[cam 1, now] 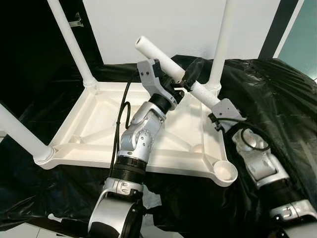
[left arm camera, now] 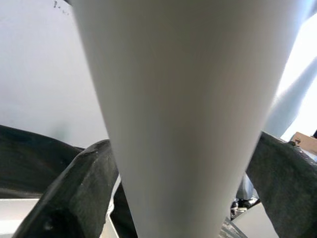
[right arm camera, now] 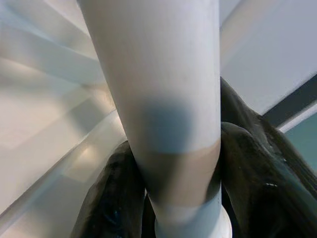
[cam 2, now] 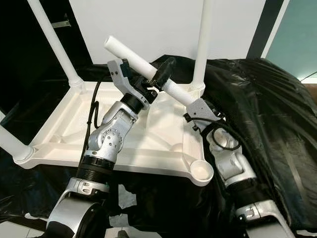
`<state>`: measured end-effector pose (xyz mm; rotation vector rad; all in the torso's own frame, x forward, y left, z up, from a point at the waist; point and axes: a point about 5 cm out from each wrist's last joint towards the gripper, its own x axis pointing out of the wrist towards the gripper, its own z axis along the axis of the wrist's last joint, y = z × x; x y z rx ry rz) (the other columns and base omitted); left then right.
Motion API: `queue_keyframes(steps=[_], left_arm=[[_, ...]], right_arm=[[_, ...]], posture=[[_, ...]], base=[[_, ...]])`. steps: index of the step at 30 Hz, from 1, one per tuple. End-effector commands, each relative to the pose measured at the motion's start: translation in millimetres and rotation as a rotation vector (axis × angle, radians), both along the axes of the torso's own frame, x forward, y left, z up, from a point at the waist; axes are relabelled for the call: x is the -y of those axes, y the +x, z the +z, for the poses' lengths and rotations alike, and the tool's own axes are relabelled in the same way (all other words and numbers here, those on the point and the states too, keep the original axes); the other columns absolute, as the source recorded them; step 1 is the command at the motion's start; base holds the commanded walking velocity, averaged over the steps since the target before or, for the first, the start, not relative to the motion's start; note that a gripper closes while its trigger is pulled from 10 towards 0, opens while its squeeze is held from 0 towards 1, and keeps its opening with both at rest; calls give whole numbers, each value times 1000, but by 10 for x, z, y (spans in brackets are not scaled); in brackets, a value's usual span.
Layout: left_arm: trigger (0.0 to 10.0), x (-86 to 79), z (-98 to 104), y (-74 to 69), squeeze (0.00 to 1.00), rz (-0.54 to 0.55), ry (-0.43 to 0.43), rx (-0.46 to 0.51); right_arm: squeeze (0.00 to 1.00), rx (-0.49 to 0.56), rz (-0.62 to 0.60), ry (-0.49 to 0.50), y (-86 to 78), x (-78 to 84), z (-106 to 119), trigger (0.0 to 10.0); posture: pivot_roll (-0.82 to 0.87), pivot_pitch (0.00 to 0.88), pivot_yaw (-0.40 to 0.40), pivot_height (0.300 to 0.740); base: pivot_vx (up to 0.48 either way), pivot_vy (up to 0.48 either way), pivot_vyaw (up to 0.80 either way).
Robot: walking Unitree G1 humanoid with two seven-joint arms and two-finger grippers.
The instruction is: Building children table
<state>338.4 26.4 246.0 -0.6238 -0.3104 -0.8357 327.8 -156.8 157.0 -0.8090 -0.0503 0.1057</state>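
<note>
A white children's table (cam 1: 99, 134) lies upside down on black cloth. Three white legs stand in its corner sockets: back left (cam 1: 74, 47), front left (cam 1: 20, 134) and back right (cam 1: 221, 44). The front right socket (cam 1: 225, 171) holds nothing. A loose white leg (cam 1: 158, 57) hangs tilted above the table's right side. My left gripper (cam 1: 179, 84) is shut on its middle. My right gripper (cam 1: 208, 98) is shut on its lower end. In the left wrist view the leg (left arm camera: 173, 124) sits between two black fingers (left arm camera: 74, 193). The right wrist view shows the leg (right arm camera: 163, 99) clamped the same way.
Black cloth (cam 1: 277, 99) covers the surface under and around the table and bunches up on the right. A white wall (cam 1: 173, 25) stands close behind. A teal panel (cam 1: 304, 39) is at the far right, and pale floor (cam 1: 15, 230) shows at the lower left.
</note>
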Motion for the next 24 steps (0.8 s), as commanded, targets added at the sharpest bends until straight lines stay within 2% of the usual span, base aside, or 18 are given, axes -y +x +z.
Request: queue_keyframes(steps=[1, 2, 3, 7, 10, 12, 13, 15, 16, 17, 18, 21, 22, 23, 24], left_arm=[[10000, 116, 60, -57, 0, -47, -52, 13], [10000, 108, 63, -49, 0, -41, -53, 9], [10000, 99, 64, -41, 0, -33, -53, 4], [10000, 89, 58, -36, 0, -22, -49, -1], [10000, 85, 56, -34, 0, -18, -48, -4], [10000, 85, 52, -30, 0, -16, -47, -7], [10000, 86, 55, -26, 0, -14, -48, -7], [9922, 88, 58, -27, 0, -15, -48, -4], [3686, 87, 63, -30, 0, -14, -47, 1], [3686, 87, 63, -30, 0, -14, -47, 1], [0, 85, 66, -31, 0, -14, -47, 5], [0, 64, 62, -44, 0, -16, -58, 13], [0, 60, 60, -48, 0, -18, -59, 15], [0, 60, 59, -52, 0, -20, -60, 17], [0, 63, 60, -57, 0, -23, -60, 20]], right_arm=[[0, 60, -4, -7, -48, -86, 48, 0], [0, 99, -52, 22, -96, -117, 43, 0], [0, 155, -145, 94, -180, -139, 26, 0], [0, 206, -233, 141, -269, -127, 0, 0], [0, 227, -253, 154, -295, -121, -1, 0], [0, 244, -281, 181, -322, -98, -6, 0], [0, 250, -333, 234, -350, -33, -33, 0], [0, 248, -346, 252, -356, -15, -41, 0], [0, 253, -353, 261, -370, -15, -35, 0], [0, 253, -353, 261, -370, -15, -35, 0], [0, 259, -356, 264, -380, -20, -29, 0], [0, 254, -325, 290, -386, -102, -22, 0], [0, 256, -307, 287, -384, -137, -12, 4745], [0, 260, -292, 285, -381, -166, 1, 10000], [0, 266, -280, 277, -377, -187, 17, 10000]], posture=[[-129, 0, 77, 740], [-130, 0, 79, 740], [-130, 0, 79, 740], [-128, 0, 81, 740], [-130, 0, 83, 740], [-129, 0, 83, 740], [-128, 0, 85, 740], [-127, 0, 84, 740], [-124, 0, 83, 740], [-124, 0, 83, 740], [-124, 0, 83, 740], [-124, 0, 83, 740], [-123, 0, 84, 740], [-123, 0, 84, 740], [-122, 0, 84, 740]], base=[[0, 0, 0], [0, 0, 0], [0, 0, 0], [0, 0, 0], [0, 0, 0], [0, 0, 0], [0, 0, 0], [0, 0, 0], [0, 0, 0], [0, 0, 0], [0, 0, 0], [0, 0, 0], [0, 0, 0], [0, 0, 0], [0, 0, 0]])
